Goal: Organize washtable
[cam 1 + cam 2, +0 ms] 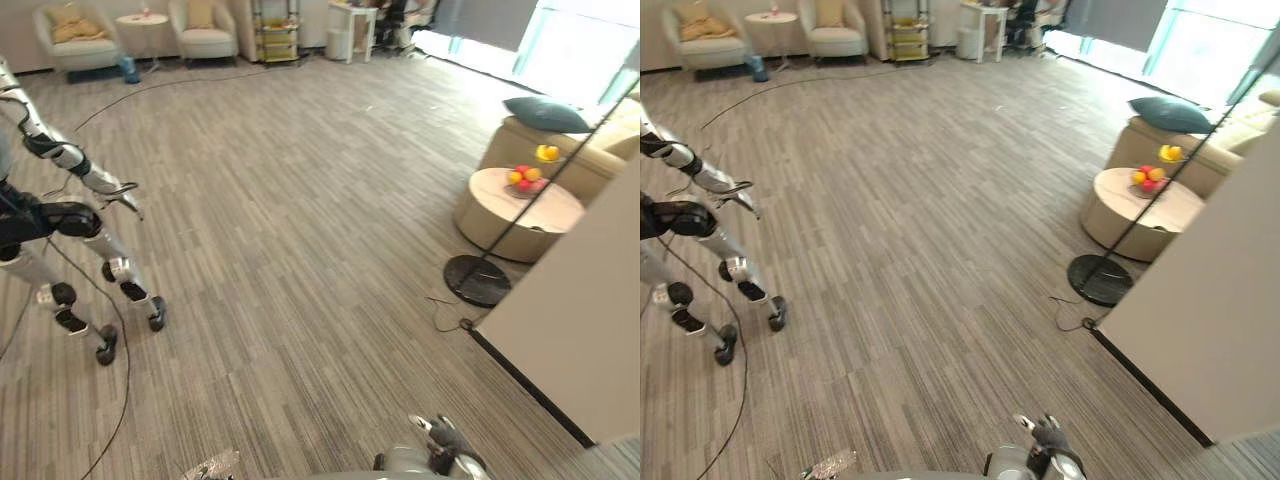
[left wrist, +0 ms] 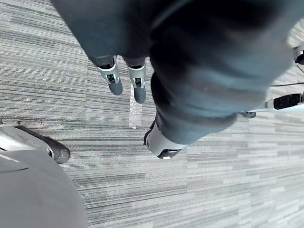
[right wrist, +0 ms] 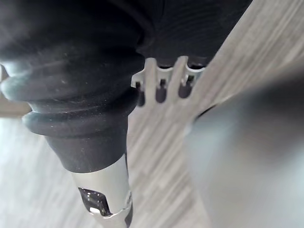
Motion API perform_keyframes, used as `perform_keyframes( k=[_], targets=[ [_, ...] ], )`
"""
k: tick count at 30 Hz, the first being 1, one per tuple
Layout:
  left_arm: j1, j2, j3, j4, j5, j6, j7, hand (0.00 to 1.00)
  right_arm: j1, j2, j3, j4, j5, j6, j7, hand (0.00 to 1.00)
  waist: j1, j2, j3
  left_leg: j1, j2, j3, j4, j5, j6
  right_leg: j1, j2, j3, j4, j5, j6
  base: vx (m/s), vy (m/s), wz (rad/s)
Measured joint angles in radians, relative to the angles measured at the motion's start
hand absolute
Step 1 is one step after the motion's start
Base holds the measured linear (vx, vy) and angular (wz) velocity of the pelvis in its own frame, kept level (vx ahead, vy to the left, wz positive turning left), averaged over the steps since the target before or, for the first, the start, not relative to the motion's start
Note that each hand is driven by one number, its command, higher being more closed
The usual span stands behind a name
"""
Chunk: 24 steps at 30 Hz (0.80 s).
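My left hand (image 2: 137, 84) hangs over the striped wood-look floor (image 1: 300, 230), its fingers straight and nothing in it. My right hand (image 1: 446, 452) is low at the near edge of the eye views. In its wrist view its fingers (image 3: 160, 84) hang relaxed beside the thumb (image 3: 107, 202), over bare floor, holding nothing.
Another legged robot (image 1: 70, 215) stands at the left. At the right are a round low table (image 1: 545, 215) with a fruit bowl (image 1: 525, 181), a floor lamp's black base (image 1: 478, 280), a sofa with a dark cushion (image 1: 546, 114) and a white wall panel (image 1: 585, 320). Armchairs (image 1: 205, 30) line the far wall.
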Motion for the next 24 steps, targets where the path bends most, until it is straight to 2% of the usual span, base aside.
perform_keyframes(
  k=[1, 2, 3, 4, 5, 6, 7, 8, 10, 11, 13, 14, 15, 16, 17, 18, 19, 20, 22, 24],
  targets=[
    [0.002, -0.009, 0.018, 0.001, 0.002, 0.003, 0.001, 0.00, -0.001, -0.005, -0.002, -0.001, -0.004, 0.000, -0.001, 0.00, -0.007, 0.004, -0.003, 0.005, 0.011, -0.034, 0.010, -0.016, -0.021, 0.019, 0.026, 0.039, -0.035, 0.098, -0.010, 0.52, -0.223, 0.63],
    [0.000, -0.018, 0.020, 0.001, 0.003, 0.002, 0.003, 0.00, -0.004, -0.014, -0.001, -0.001, -0.009, 0.001, 0.000, 0.00, -0.004, 0.015, -0.005, 0.010, 0.028, -0.052, 0.013, -0.024, -0.031, 0.028, 0.042, 0.042, -0.033, 0.108, -0.022, 0.53, -0.216, 0.62],
    [0.002, -0.035, 0.041, -0.001, 0.006, 0.001, 0.003, 0.00, -0.004, -0.016, 0.001, 0.002, -0.018, 0.002, -0.001, 0.00, 0.005, 0.044, -0.017, 0.012, 0.060, -0.077, 0.015, -0.021, -0.053, 0.031, 0.058, 0.006, -0.013, 0.090, -0.041, 0.54, -0.210, 0.42],
    [0.001, -0.044, 0.056, -0.008, 0.006, 0.001, 0.002, 0.00, -0.011, -0.018, 0.004, 0.007, -0.023, 0.003, -0.001, 0.00, 0.008, 0.048, -0.017, 0.010, 0.066, -0.093, 0.020, -0.009, -0.072, 0.028, 0.058, -0.009, 0.006, 0.077, -0.052, 0.52, -0.212, 0.58],
    [0.003, -0.055, 0.061, -0.015, 0.006, 0.001, 0.006, 0.00, -0.017, -0.031, 0.027, 0.007, -0.041, 0.003, -0.001, 0.00, 0.003, 0.052, -0.015, 0.015, 0.070, -0.136, 0.038, 0.034, -0.106, 0.025, 0.051, -0.031, 0.083, 0.045, -0.066, 0.47, -0.261, 0.78],
    [0.001, -0.063, 0.051, -0.015, 0.005, 0.001, 0.009, 0.00, -0.012, -0.044, 0.048, -0.004, -0.050, 0.002, 0.002, 0.00, -0.007, 0.054, -0.015, 0.017, 0.076, -0.169, 0.097, 0.056, -0.111, 0.011, 0.072, -0.054, 0.154, -0.010, -0.067, 0.40, -0.289, 0.81],
    [0.009, -0.058, 0.043, -0.018, 0.004, 0.000, 0.011, 0.00, 0.001, -0.042, 0.069, -0.016, -0.052, 0.000, 0.000, 0.00, -0.002, 0.063, -0.031, 0.007, 0.080, -0.171, 0.142, 0.054, -0.113, 0.050, 0.088, -0.045, 0.053, 0.013, -0.070, 0.29, -0.285, 0.65],
    [0.018, -0.048, 0.045, -0.014, 0.003, 0.000, 0.013, 0.00, 0.008, -0.031, 0.093, -0.021, -0.054, -0.005, 0.000, 0.00, 0.012, 0.039, -0.035, -0.014, 0.071, -0.155, 0.240, 0.038, -0.124, 0.107, 0.094, -0.056, -0.030, 0.042, -0.101, 0.28, -0.217, 0.30],
    [0.023, -0.053, 0.037, -0.018, 0.002, -0.004, 0.021, 0.00, 0.002, -0.029, 0.100, -0.019, -0.060, -0.007, -0.002, 0.00, 0.005, 0.042, -0.059, -0.066, 0.101, -0.106, 0.279, 0.004, -0.135, 0.143, 0.100, -0.071, -0.087, 0.043, -0.112, 0.34, -0.156, 0.32],
    [0.022, -0.055, 0.032, -0.018, 0.002, -0.012, 0.022, 0.00, -0.007, -0.030, 0.097, -0.019, -0.061, -0.008, -0.005, 0.00, 0.002, 0.039, -0.059, -0.109, 0.105, -0.053, 0.244, -0.021, -0.142, 0.160, 0.084, -0.085, -0.117, 0.043, -0.112, 0.24, -0.084, 0.33],
    [0.022, -0.052, 0.011, -0.017, 0.003, -0.012, 0.023, 0.00, -0.007, -0.032, 0.085, -0.009, -0.060, -0.007, -0.010, 0.00, 0.004, 0.039, -0.058, -0.142, 0.101, -0.010, 0.180, -0.022, -0.144, 0.181, 0.066, -0.094, -0.139, 0.044, -0.111, 0.16, -0.022, 0.23],
    [0.023, -0.049, 0.001, -0.016, 0.006, -0.011, 0.022, 0.00, -0.006, -0.032, 0.073, 0.011, -0.061, -0.006, -0.016, 0.00, 0.005, 0.039, -0.059, -0.153, 0.099, 0.016, 0.128, -0.018, -0.148, 0.193, 0.058, -0.097, -0.144, 0.044, -0.110, 0.12, 0.046, 0.13],
    [0.026, -0.046, -0.010, -0.014, 0.009, -0.009, 0.022, 0.00, -0.001, -0.032, 0.069, 0.033, -0.061, -0.004, -0.021, 0.00, 0.004, 0.043, -0.059, -0.152, 0.104, 0.040, 0.040, 0.010, -0.168, 0.213, 0.058, -0.097, -0.152, 0.045, -0.105, 0.12, 0.089, 0.01],
    [0.027, -0.046, -0.026, -0.007, 0.025, -0.008, 0.022, 0.00, 0.010, -0.039, 0.067, 0.039, -0.084, -0.004, -0.021, 0.00, 0.000, 0.060, -0.060, -0.165, 0.122, 0.052, -0.018, 0.136, -0.152, 0.235, 0.078, -0.095, -0.168, 0.041, -0.082, 0.09, 0.099, -0.14],
    [0.027, -0.039, -0.028, -0.004, 0.029, -0.006, 0.021, 0.00, 0.013, -0.044, 0.064, 0.041, -0.090, -0.003, -0.022, 0.00, 0.006, 0.058, -0.061, -0.170, 0.121, 0.063, -0.001, 0.130, -0.110, 0.247, 0.080, -0.086, -0.181, 0.038, -0.074, 0.08, 0.107, -0.26],
    [0.030, -0.021, -0.035, 0.004, 0.056, -0.003, 0.021, 0.00, 0.024, -0.031, 0.059, 0.040, -0.112, -0.001, -0.026, 0.00, 0.000, 0.054, -0.074, -0.159, 0.112, 0.065, -0.018, 0.131, -0.112, 0.256, 0.076, -0.076, -0.198, 0.047, -0.065, 0.07, 0.105, -0.25],
    [0.024, -0.002, -0.044, 0.012, 0.080, 0.002, 0.021, 0.00, 0.029, -0.019, 0.043, 0.037, -0.143, -0.002, -0.028, 0.00, -0.002, 0.025, -0.087, -0.146, 0.098, 0.068, -0.046, 0.138, -0.104, 0.256, 0.062, -0.069, -0.204, 0.048, -0.057, 0.05, 0.119, -0.18],
    [0.024, 0.005, -0.050, 0.012, 0.089, 0.003, 0.021, 0.00, 0.032, -0.011, 0.028, 0.038, -0.159, -0.001, -0.031, 0.00, -0.001, 0.023, -0.088, -0.143, 0.092, 0.070, -0.061, 0.144, -0.097, 0.252, 0.059, -0.066, -0.207, 0.049, -0.054, 0.03, 0.093, -0.06],
    [0.022, 0.024, -0.079, 0.013, 0.106, 0.005, 0.022, 0.00, 0.036, -0.002, 0.017, 0.041, -0.187, 0.003, -0.045, 0.00, 0.000, 0.003, -0.096, -0.129, 0.073, 0.071, -0.096, 0.160, -0.083, 0.253, 0.044, -0.064, -0.218, 0.053, -0.042, 0.01, 0.079, 0.00],
    [0.023, 0.027, -0.083, 0.016, 0.117, 0.006, 0.024, 0.00, 0.035, 0.000, 0.017, 0.041, -0.215, 0.002, -0.046, 0.00, 0.001, 0.000, -0.099, -0.115, 0.056, 0.070, -0.132, 0.179, -0.075, 0.254, 0.030, -0.065, -0.226, 0.052, -0.030, 0.03, 0.080, 0.04]
  ],
)
